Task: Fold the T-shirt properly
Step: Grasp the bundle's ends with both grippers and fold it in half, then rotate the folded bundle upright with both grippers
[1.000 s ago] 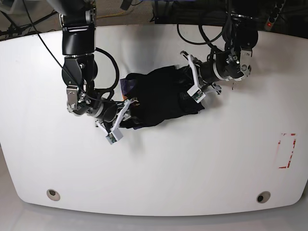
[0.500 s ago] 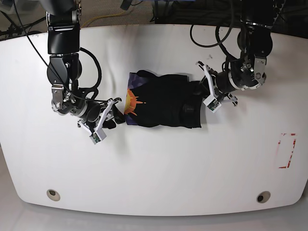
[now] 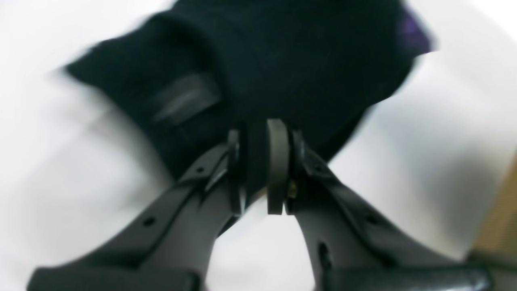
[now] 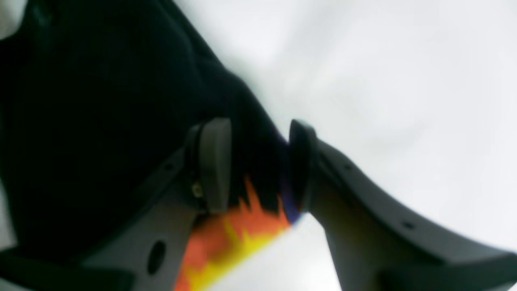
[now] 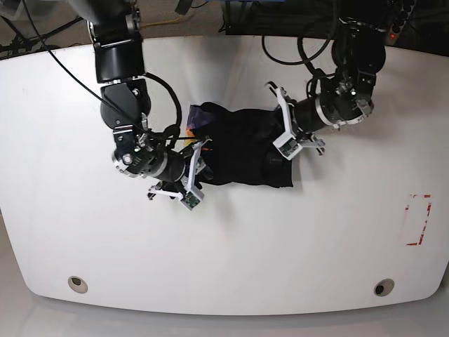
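The T-shirt (image 5: 242, 146) lies bunched into a dark mass on the white table (image 5: 231, 246), somewhat toward the far edge and near the middle of its width. The right gripper (image 4: 256, 165) pinches the shirt's edge between its pads, where an orange and yellow print (image 4: 234, 238) shows; in the base view this gripper (image 5: 195, 168) sits at the shirt's end nearer the table's left edge. The left gripper (image 3: 258, 165) is nearly closed on a fold of black cloth, and in the base view it (image 5: 286, 133) stands at the opposite end. Both arms crowd the shirt's two ends.

A red marked rectangle (image 5: 418, 220) lies by the right edge, well apart. Two round holes (image 5: 78, 284) (image 5: 383, 287) sit near the front corners. The front half of the table is bare white.
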Controlling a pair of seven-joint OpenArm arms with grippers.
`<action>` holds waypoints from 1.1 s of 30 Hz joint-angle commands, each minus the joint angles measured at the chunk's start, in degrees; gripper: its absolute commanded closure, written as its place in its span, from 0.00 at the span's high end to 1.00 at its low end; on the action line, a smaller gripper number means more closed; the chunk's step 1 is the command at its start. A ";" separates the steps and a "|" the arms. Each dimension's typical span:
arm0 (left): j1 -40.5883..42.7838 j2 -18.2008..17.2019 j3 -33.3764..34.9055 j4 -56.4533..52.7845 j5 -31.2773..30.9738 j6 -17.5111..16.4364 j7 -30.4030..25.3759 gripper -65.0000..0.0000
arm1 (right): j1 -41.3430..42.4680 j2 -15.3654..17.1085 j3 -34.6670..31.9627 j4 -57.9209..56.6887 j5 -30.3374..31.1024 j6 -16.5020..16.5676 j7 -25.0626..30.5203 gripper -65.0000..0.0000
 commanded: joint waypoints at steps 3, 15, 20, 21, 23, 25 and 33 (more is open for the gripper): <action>-1.14 3.01 1.32 -5.29 -1.16 -0.25 -1.84 0.10 | 3.03 -1.68 0.30 -6.71 -7.58 0.10 6.11 0.34; -9.14 2.40 1.15 -20.94 3.94 2.16 -6.23 0.10 | -0.66 4.74 0.30 -7.86 -1.17 4.06 9.45 0.33; -13.19 0.46 1.32 -25.87 3.85 2.08 -7.46 0.10 | -6.28 5.09 0.30 -2.23 -1.52 4.06 9.45 0.33; -13.89 0.11 1.32 -26.39 3.85 2.08 -7.46 0.10 | -7.25 4.91 0.30 -1.53 -1.52 4.06 9.36 0.33; -15.47 -0.94 1.32 -27.62 3.85 2.08 -7.46 0.10 | -9.36 4.56 0.30 0.85 -1.52 4.06 7.78 0.33; -16.88 -2.00 1.15 -28.06 3.85 2.08 -7.46 0.10 | -10.94 3.42 0.30 3.40 -1.34 4.06 5.58 0.33; -17.06 -5.25 1.06 -17.87 3.68 1.99 -6.76 0.10 | -14.28 -5.55 0.21 11.31 -1.61 3.97 -2.59 0.33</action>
